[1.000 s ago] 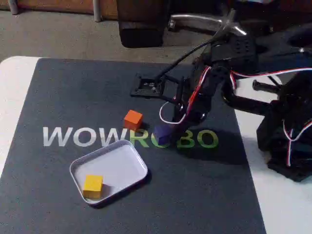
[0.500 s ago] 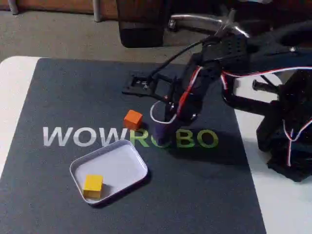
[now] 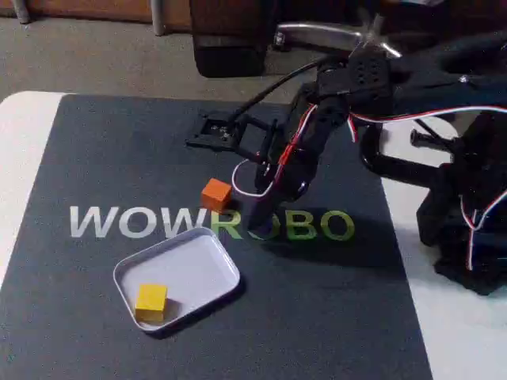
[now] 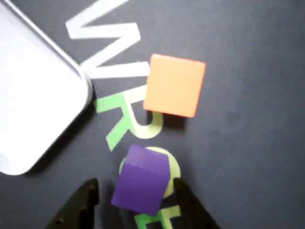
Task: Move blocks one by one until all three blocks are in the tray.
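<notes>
The purple block (image 4: 141,180) lies on the green lettering of the mat, between the two dark fingers of my gripper (image 4: 136,185), which stands open with a gap on each side of the cube. In the fixed view the gripper (image 3: 257,218) is lowered to the mat and hides most of the purple block. Just left of the gripper, the orange block (image 3: 215,194) (image 4: 174,85) sits on the mat. The silvery tray (image 3: 190,265) (image 4: 28,95) is at the front left and holds the yellow block (image 3: 150,301) in its near corner.
A dark mat (image 3: 103,158) printed with WOWROBO covers the white table (image 3: 20,158). The arm's base and wiring (image 3: 467,229) fill the right side. A chair base (image 3: 333,36) stands on the floor beyond the table's far edge.
The arm has swung left, bringing the open gripper around the purple block. None of the blocks has moved, nor has the tray.
</notes>
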Robot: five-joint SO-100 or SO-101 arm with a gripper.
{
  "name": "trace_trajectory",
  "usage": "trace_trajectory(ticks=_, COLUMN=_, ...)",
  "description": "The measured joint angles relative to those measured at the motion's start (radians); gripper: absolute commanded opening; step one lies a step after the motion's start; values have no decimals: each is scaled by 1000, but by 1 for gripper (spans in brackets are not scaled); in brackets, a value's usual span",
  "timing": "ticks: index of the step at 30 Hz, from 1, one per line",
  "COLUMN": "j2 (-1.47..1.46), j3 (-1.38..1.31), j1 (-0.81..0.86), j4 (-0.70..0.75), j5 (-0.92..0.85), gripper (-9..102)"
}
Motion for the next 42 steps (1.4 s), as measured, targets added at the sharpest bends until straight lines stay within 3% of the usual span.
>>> trace_trajectory(ticks=42, j2=0, j3=14, j1=9, j4=0, j5=-51, gripper=9)
